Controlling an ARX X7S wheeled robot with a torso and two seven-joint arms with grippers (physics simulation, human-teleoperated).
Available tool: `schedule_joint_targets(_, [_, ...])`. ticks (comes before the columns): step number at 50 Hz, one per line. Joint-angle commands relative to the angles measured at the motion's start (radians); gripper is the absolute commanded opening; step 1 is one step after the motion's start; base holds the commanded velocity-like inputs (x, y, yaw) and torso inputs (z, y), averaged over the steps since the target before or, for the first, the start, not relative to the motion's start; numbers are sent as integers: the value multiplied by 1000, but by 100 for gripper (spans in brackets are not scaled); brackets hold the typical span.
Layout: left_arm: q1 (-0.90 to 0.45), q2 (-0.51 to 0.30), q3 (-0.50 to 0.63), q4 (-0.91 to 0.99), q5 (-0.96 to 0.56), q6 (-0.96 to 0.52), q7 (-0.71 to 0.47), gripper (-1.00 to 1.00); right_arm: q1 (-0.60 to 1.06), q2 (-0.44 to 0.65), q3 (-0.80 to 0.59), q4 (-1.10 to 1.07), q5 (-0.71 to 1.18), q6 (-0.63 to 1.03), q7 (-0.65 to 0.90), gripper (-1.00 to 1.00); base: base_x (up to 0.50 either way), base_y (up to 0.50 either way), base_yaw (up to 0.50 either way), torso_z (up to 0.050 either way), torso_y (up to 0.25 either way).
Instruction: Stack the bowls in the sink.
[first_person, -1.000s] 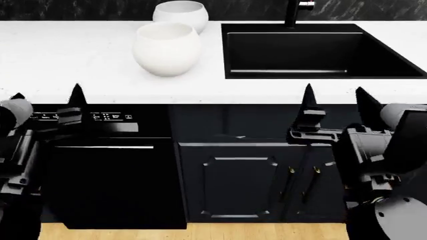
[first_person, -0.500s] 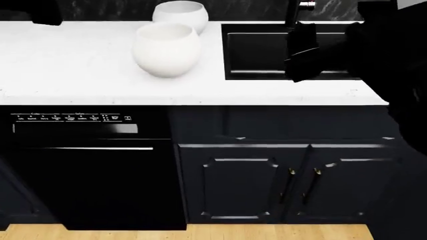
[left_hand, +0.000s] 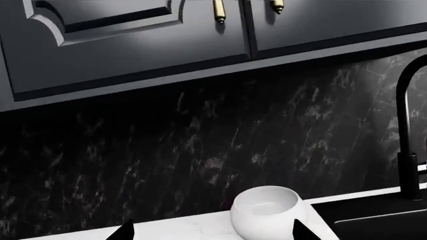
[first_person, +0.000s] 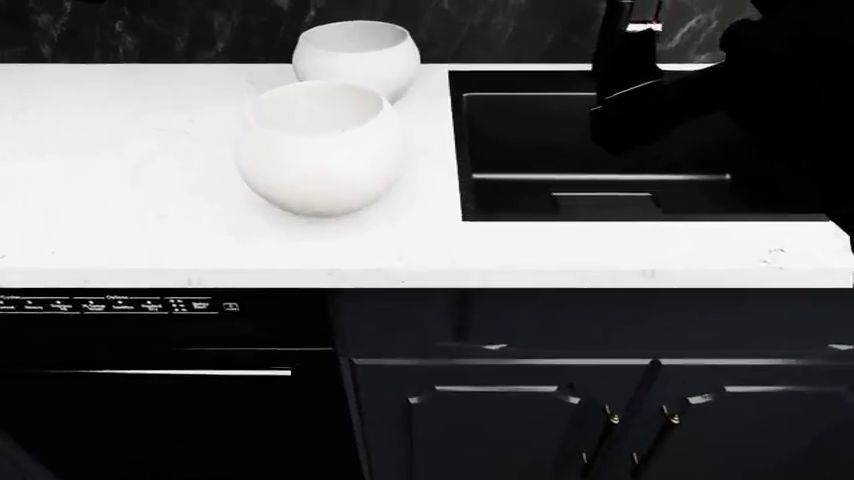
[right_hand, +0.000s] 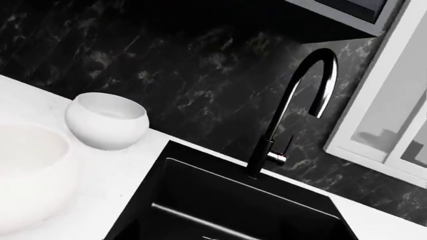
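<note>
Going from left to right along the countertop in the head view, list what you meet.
Bare white marble countertop → larger cream-white bowl, with the smaller white bowl just behind it → black sink → dark arm over the sink's right part, hiding the faucet's base.

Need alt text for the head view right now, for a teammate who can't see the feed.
Two white bowls sit on the white marble countertop, left of the empty black sink: the larger bowl nearer the camera, the smaller bowl behind it by the backsplash. A dark arm shape covers the sink's right part; neither tool is clearly visible.
</note>
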Motion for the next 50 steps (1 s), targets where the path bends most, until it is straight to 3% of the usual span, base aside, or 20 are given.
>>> schedule_joint_targets(1, [-19,-5,13,-9,-3,-1,6,100,8,7,-18,-21,-41,9,-56,100,203,500,0,0,0])
schedule_joint_targets(14, [-27,-7,22,-8,-9,3,5,100,-11,19,-32,-31,-64,-15,-85,100,241,473,0,0,1])
schedule_joint_targets(32, [-44,-5,40,-19,-15,6,1,100,-18,34,-59,-18,-59,-41,-85,100,500,113,0,0,1])
schedule_joint_targets(50, [-63,-5,55,-25,-27,6,-10,100,-32,60,-71,-1,-3,-86,-36,100,500,-97,0,0,1])
